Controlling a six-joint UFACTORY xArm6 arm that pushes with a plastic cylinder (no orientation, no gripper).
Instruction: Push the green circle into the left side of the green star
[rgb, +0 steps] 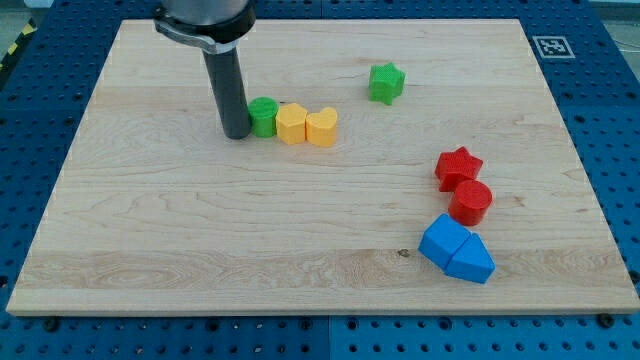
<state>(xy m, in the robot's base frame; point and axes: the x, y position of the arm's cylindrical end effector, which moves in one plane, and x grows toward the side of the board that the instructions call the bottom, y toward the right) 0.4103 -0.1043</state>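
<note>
The green circle sits on the wooden board left of centre, near the view's top. My tip stands right against its left side. A yellow hexagon touches the circle's right side, and a yellow heart touches the hexagon. The green star lies further right and a little higher, apart from this row.
A red star and a red circle sit together at the right. Two blue blocks lie below them. The board's edge runs along the view's bottom, over a blue perforated table.
</note>
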